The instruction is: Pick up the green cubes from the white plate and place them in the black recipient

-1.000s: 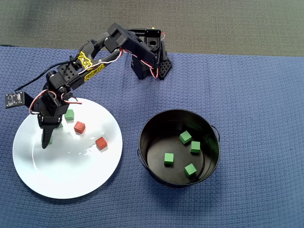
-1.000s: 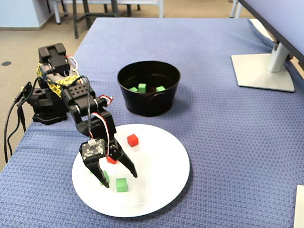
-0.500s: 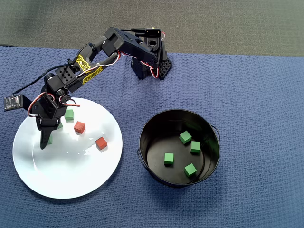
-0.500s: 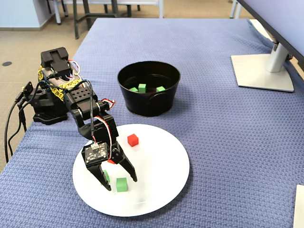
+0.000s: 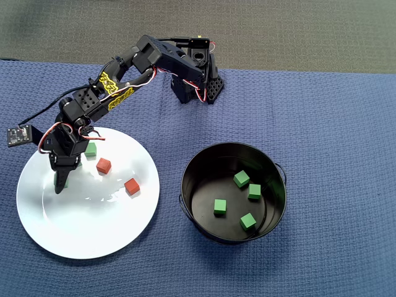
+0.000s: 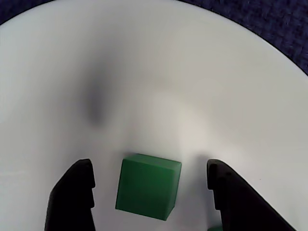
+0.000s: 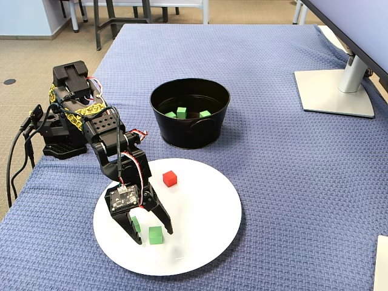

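Between spread tool (image 6: 149, 185) fingers: green cube (image 6: 148, 186), untouched, on white plate (image 6: 192, 82).

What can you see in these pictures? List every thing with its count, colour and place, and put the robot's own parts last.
cloth: one, blue, covers the table
floor: grey, past the cloth's far edge in the overhead view
monitor stand: one, pale grey, at the right of the fixed view
white plate: one, at the left of the overhead view
black bucket: one, right of the plate
green cubes in the bucket: four
green cubes on the plate: three, one of them between the fingers
red cubes: two, on the plate
arm: one, black, reaches from its base to the plate
hand: one, black, open over the plate
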Tool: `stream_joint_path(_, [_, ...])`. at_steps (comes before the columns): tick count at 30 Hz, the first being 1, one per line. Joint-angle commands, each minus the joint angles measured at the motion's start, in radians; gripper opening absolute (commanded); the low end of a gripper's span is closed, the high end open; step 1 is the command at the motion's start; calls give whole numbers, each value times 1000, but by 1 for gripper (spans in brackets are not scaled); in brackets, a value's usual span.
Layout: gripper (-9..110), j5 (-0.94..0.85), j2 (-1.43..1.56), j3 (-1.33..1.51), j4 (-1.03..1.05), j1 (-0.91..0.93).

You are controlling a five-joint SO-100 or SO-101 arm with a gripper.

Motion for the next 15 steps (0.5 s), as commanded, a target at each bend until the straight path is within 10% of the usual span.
stream_joint_path(1, [22,-15,12,11,-40,-21])
stream_joint_path(15, [17,9,11,40,-75,-35])
